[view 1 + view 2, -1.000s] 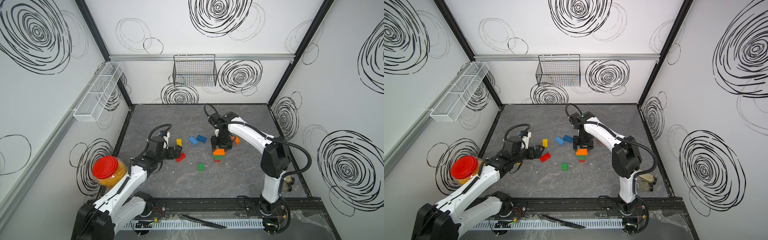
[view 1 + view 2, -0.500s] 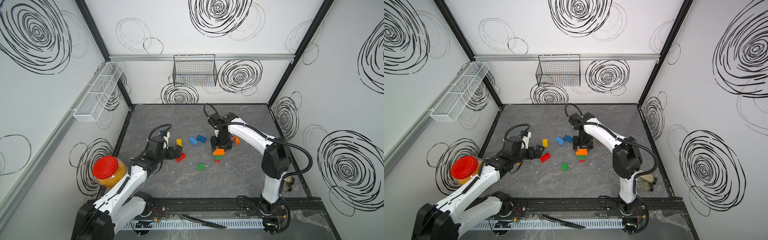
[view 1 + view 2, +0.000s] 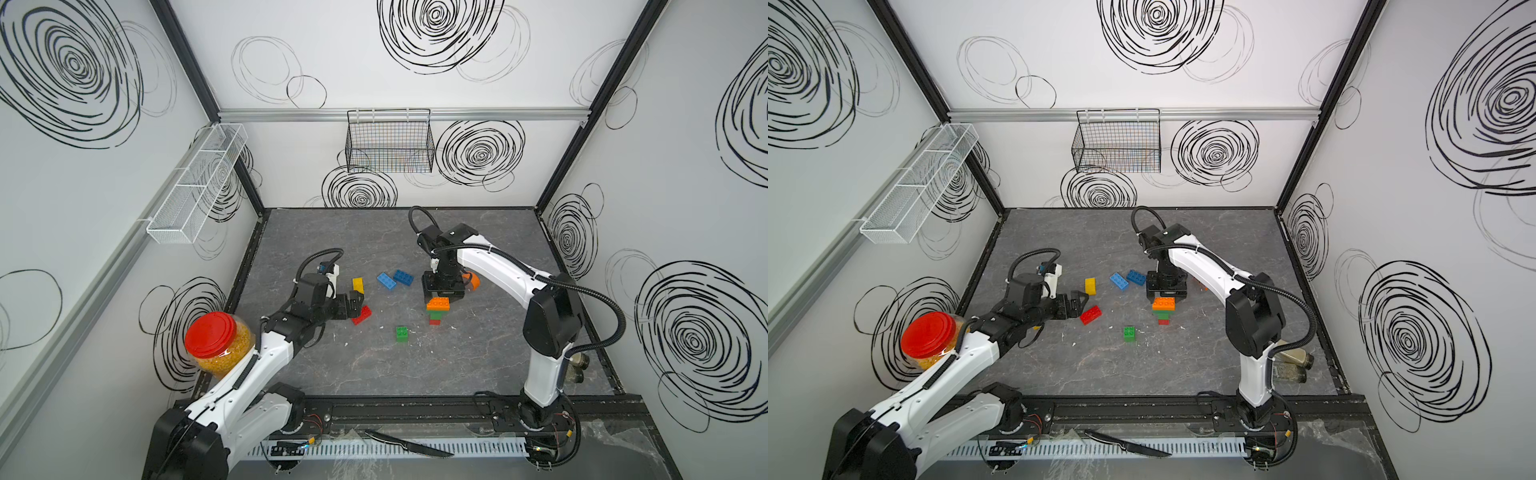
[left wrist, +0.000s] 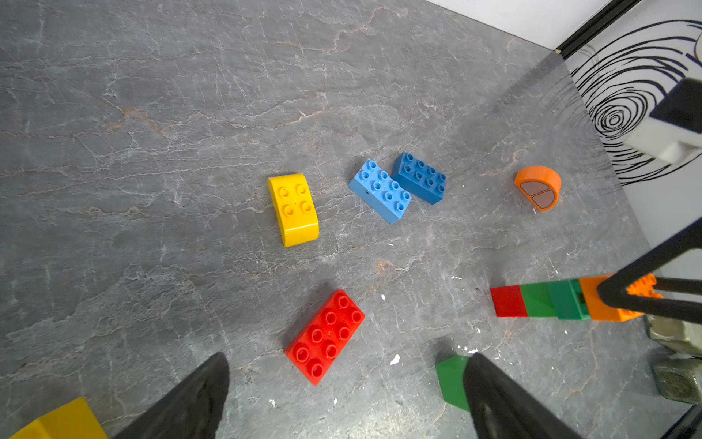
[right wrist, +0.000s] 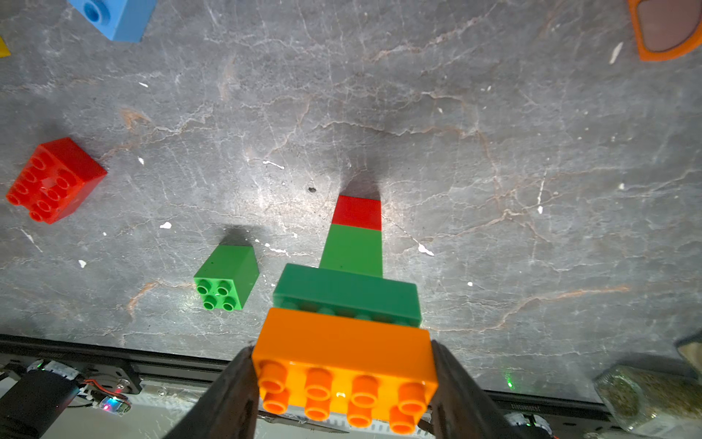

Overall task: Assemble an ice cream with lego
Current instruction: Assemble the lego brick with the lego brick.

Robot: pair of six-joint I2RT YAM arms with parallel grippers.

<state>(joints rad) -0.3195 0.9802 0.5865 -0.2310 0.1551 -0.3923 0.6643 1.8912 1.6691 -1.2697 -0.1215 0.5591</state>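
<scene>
**Light, hard bricks: take the flat sides and mind the narrow foot**

Swirl-patterned white walls close in a dark, stone-look bench [image 3: 374,374]. In both top views a lego tower [image 3: 434,316] stands about mid-bench, a little toward the right edge. It has red at the foot, two greens above, and an orange oblong brick [image 3: 437,304] on top. The right pincer [image 3: 438,297] is clamped on that top brick from above. The left pincer [image 3: 352,305] hangs low with its jaws wide apart, just beside a red oblong brick [image 3: 362,314]. Toward the far edge lie a yellow rounded piece [image 3: 358,285], two blue bricks [image 3: 386,281] and an orange dome piece [image 3: 473,281]. A green square brick [image 3: 402,333] sits nearer the front edge, and a red-lidded jar [image 3: 210,340] stands by the left edge.

From the left wrist, the red oblong brick lies studs up, just ahead of the spread fingertips [image 4: 205,380]. Neither fingertip touches it. The orange dome piece lies on its side.

From the right wrist, the fingers [image 5: 231,395] press the two short ends of the orange oblong brick. The tower narrows beneath it to a single square red foot.

These pieces look rigid, light and glossy, so they will likely slip rather than give. Flat opposite sides are the safest hold, not the studs or the curved faces. The rounded pieces probably want their two flat faces. The tower looks top-heavy, so any press should go straight down or it may tip.
</scene>
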